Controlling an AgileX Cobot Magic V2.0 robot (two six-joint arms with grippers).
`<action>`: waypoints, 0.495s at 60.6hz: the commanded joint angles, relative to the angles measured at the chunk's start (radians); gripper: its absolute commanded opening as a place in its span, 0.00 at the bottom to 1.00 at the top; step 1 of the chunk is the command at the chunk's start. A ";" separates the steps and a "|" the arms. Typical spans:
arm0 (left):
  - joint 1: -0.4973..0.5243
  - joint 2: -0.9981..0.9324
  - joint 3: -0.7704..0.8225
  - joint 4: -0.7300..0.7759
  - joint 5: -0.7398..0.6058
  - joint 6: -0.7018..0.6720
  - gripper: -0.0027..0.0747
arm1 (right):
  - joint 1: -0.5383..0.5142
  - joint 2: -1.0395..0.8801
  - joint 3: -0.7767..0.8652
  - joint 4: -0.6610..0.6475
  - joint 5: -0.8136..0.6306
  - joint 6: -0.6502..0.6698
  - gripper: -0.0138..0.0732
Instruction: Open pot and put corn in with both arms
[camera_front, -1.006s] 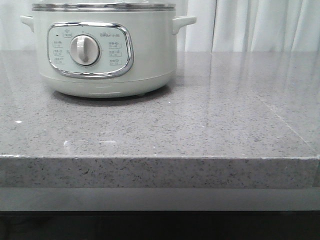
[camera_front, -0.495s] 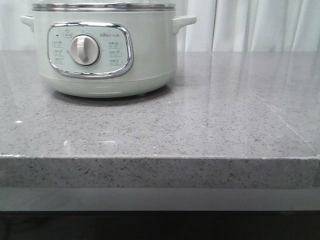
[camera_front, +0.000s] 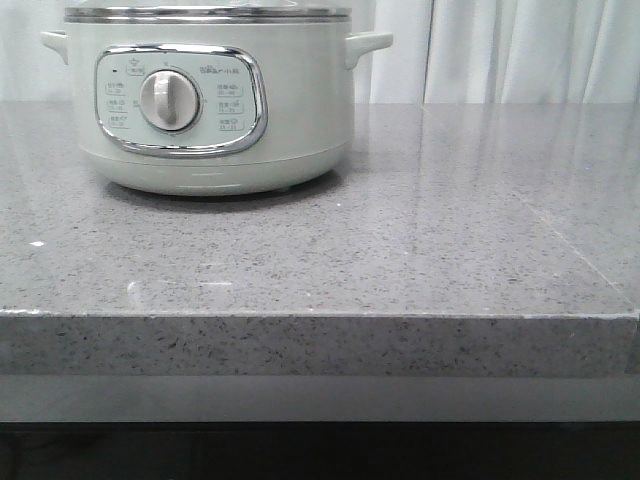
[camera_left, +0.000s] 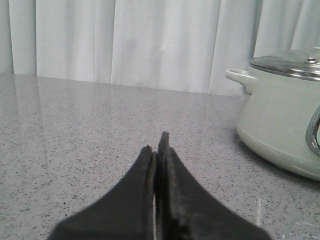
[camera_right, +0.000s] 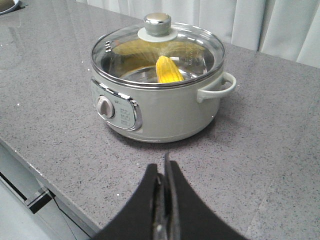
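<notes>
The pale-green pot stands at the back left of the grey counter, its dial facing me; its top is cut off in the front view. In the right wrist view the pot wears its glass lid with a chrome knob, and the yellow corn lies inside under the glass. My right gripper is shut and empty, above the counter short of the pot. My left gripper is shut and empty, low over the counter, with the pot off to its side. Neither gripper shows in the front view.
The grey speckled counter ends in a front edge with a drop below. White curtains hang behind. A metal object's edge shows at the far corner of the right wrist view.
</notes>
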 joint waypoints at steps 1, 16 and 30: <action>0.002 -0.019 0.003 -0.010 -0.078 -0.010 0.01 | -0.011 -0.022 -0.011 0.001 -0.098 -0.009 0.08; 0.002 -0.019 0.003 -0.010 -0.078 -0.010 0.01 | -0.230 -0.227 0.149 -0.011 -0.198 -0.009 0.08; 0.002 -0.019 0.003 -0.010 -0.078 -0.010 0.01 | -0.411 -0.472 0.413 -0.011 -0.338 -0.009 0.08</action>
